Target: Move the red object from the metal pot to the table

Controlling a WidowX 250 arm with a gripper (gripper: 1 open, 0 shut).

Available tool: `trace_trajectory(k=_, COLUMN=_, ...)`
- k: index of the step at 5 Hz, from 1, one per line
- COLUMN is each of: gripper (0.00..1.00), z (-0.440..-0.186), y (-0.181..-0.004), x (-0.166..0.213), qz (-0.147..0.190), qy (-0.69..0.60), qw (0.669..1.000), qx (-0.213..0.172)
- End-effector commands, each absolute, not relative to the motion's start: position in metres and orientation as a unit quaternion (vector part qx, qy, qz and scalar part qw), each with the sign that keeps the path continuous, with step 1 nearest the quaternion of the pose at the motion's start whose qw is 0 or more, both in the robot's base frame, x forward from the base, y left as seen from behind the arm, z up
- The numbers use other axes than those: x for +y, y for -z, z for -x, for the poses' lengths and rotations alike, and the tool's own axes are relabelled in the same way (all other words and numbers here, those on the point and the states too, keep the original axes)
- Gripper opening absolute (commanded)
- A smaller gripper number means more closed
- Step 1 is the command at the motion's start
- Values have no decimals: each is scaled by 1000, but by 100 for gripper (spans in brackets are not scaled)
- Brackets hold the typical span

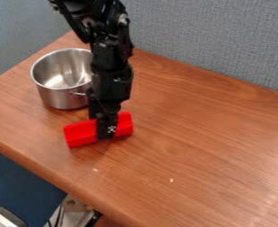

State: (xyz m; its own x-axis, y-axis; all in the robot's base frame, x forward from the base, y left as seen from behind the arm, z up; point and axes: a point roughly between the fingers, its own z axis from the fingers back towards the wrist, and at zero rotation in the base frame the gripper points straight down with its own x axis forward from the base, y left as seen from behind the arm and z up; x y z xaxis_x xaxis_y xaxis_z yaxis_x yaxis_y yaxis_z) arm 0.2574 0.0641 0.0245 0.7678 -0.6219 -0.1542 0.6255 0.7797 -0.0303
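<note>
Camera view, and we've got the red block (79, 135) left of centre in the frame, outside the pot (61, 99), looking to be down on the table (206, 142). Over its middle comes the black gripper (107, 129), pointing down, dark finger parts across the face turned to us, red showing on either side. How far apart are the jaws? We can't tell from here, the far side is hidden, and whether they grip the block or merely stand around it we can't say either. So the step in hand, as we judge it, is the release, and it wants a soft touch! We'd make sure the block's underside sits flat before letting go, then part the jaws evenly so neither finger shoves it. Next we'd want a straight lift, no sideways drift: the pot stands near, just up and left of the block, and a swinging wrist could clip its handle. Watch the table's edge too, running down the lower left; a nudge that way is the one we'd least like, folks.
</note>
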Motion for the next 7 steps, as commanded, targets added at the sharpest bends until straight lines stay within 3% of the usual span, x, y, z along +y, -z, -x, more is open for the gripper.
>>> trace_trajectory(k=1, gripper=0, z=-267, y=-35, x=70, qz=-24, qy=325, qw=944, qx=55)
trace_trajectory(k=2, gripper=100, z=-268, y=-47, x=70, qz=-25, qy=322, qw=946, qx=41)
trace_trajectory(k=5, gripper=100, z=-270, y=-100, x=72, qz=-49, qy=321, qw=945, qx=-32)
trace_trajectory(k=7, gripper=100, z=-263, y=-98, x=77, qz=-49, qy=337, qw=938, qx=-69)
